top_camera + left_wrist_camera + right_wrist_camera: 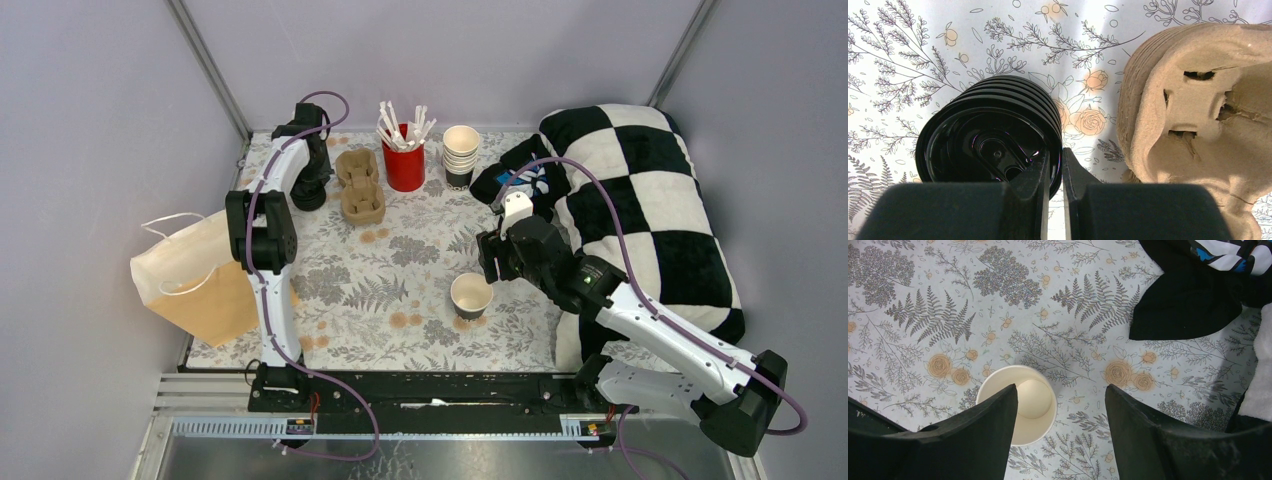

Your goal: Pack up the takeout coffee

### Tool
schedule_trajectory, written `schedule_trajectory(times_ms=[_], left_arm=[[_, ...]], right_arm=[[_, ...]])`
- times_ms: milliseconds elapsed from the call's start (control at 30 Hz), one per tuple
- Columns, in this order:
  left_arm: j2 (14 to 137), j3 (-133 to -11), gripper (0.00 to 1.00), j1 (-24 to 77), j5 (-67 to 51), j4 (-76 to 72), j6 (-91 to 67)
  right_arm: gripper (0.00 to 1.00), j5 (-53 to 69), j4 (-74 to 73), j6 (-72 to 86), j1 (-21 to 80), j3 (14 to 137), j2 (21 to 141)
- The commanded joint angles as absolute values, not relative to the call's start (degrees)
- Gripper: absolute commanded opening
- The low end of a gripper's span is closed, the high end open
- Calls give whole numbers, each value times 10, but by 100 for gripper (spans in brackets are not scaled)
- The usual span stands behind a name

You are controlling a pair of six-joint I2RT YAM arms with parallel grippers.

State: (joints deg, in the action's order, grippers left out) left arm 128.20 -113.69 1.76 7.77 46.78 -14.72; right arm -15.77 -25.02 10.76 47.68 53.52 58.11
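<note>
A stack of black lids [983, 130] stands on the floral cloth at the back left, beside the brown pulp cup carrier [1198, 110] [360, 185]. My left gripper [1056, 152] [312, 185] reaches down there, one finger inside the top lid and one outside, pinching its rim. The takeout coffee, a lidless cream cup [1033, 400] [471, 294], stands upright mid-table. My right gripper [1060, 387] [490, 262] hovers open above it, the left finger over the cup's mouth and the right finger off to its side.
At the back stand a red cup of white sticks [404, 160] and a stack of lidless cream cups [460, 152]. A paper bag [195, 280] hangs off the table's left edge. A checkered pillow [640, 210] and a black cloth [1188, 295] fill the right side.
</note>
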Motion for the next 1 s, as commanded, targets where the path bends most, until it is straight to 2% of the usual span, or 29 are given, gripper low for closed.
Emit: schedule_trajectory(times_ms=[0,700,800,967], left_arm=[[1251,-1162,11,14,85,461,-142],[1200,-1159,11,15,78,482,-158],[1209,-1181,8,14,71,498,-160],[1161,-1203,5,16,14,520,-216]], right_arm=[[71,-155,-245,109,481,561,581],[71,-158,-248,106,481,570,588],[71,-156,-247,106,481,572,589],[73,-156,-260,117,480,594,596]])
